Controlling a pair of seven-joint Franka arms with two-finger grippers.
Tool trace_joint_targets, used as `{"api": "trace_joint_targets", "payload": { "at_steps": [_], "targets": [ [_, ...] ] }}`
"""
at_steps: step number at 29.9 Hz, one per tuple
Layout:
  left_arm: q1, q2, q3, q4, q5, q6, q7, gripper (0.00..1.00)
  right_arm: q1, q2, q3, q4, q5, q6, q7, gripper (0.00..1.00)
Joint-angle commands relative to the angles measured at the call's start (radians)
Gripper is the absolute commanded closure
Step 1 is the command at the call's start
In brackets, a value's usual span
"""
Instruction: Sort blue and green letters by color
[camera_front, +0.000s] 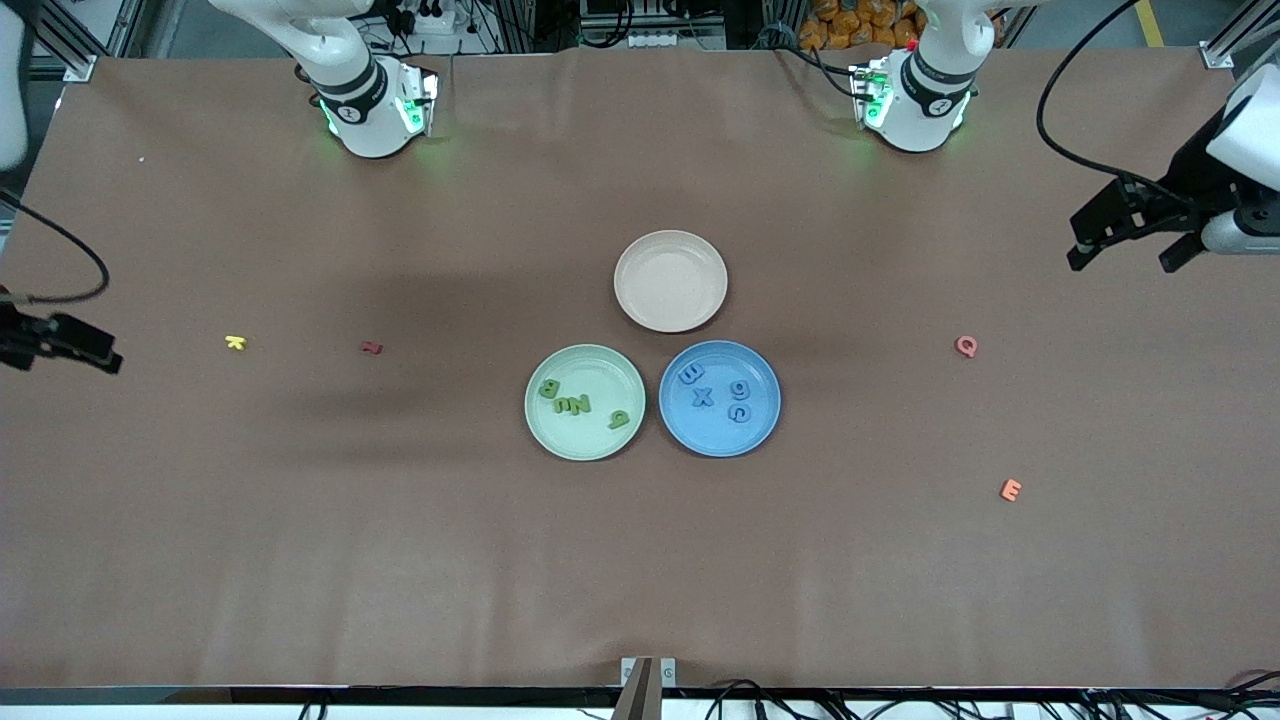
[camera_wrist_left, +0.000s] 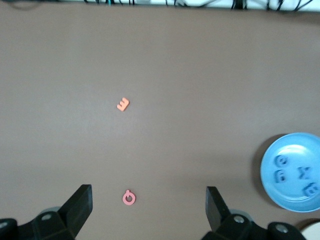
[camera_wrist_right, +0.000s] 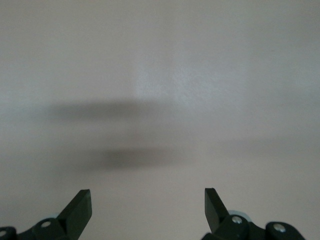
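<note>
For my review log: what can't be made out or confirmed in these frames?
- Right gripper: front view's edge cuts it off; only its fingers show in the right wrist view, spread, over bare table.
- Green letters on the green plate: some too small to read.
- Beige plate: the left wrist view's corner cuts it off.

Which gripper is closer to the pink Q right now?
Left. The left gripper hangs open over the table's left-arm end, close to the pink Q. The right gripper is moving, open, over the right-arm end.
</note>
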Motion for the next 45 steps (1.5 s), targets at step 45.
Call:
{"api": "trace_joint_targets", "payload": {
  "at_steps": [45],
  "targets": [
    [0.005, 0.082, 0.0, 0.024, 0.105, -0.041, 0.109, 0.0, -0.005, -0.139, 0.048, 0.032, 0.014, -0.268, 0.027, 0.0]
  ]
}}
